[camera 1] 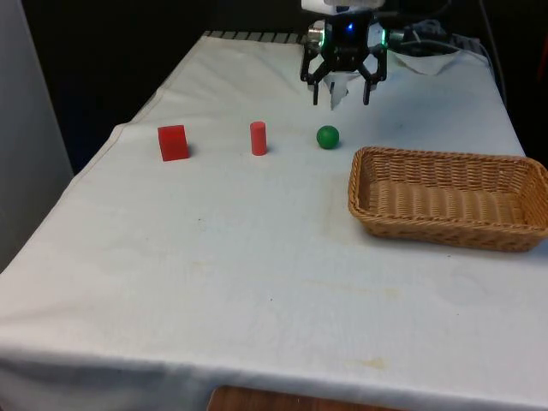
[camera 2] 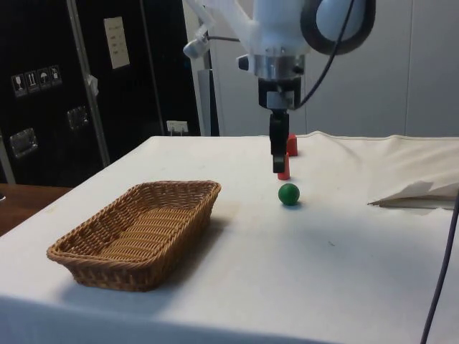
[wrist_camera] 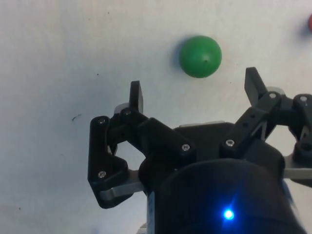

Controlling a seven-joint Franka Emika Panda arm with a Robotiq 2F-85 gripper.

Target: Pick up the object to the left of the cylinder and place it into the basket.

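Note:
A red cube (camera 1: 173, 142) sits at the front view's left, and a red upright cylinder (camera 1: 258, 138) stands to its right. A green ball (camera 1: 327, 136) lies right of the cylinder. In the side view the ball (camera 2: 289, 193) is nearest, with the cylinder (camera 2: 285, 170) and the cube (camera 2: 292, 144) behind it, partly hidden by the gripper. My gripper (camera 1: 342, 92) hangs open above the cloth near the ball, holding nothing. In the wrist view the ball (wrist_camera: 200, 56) lies just beyond the open gripper (wrist_camera: 195, 90).
A long wicker basket (camera 1: 368, 175) stands on the cloth at the front view's right, close to the ball, and is seen again in the side view (camera 2: 79, 259). The cloth is rumpled near the robot's base (camera 2: 419, 193).

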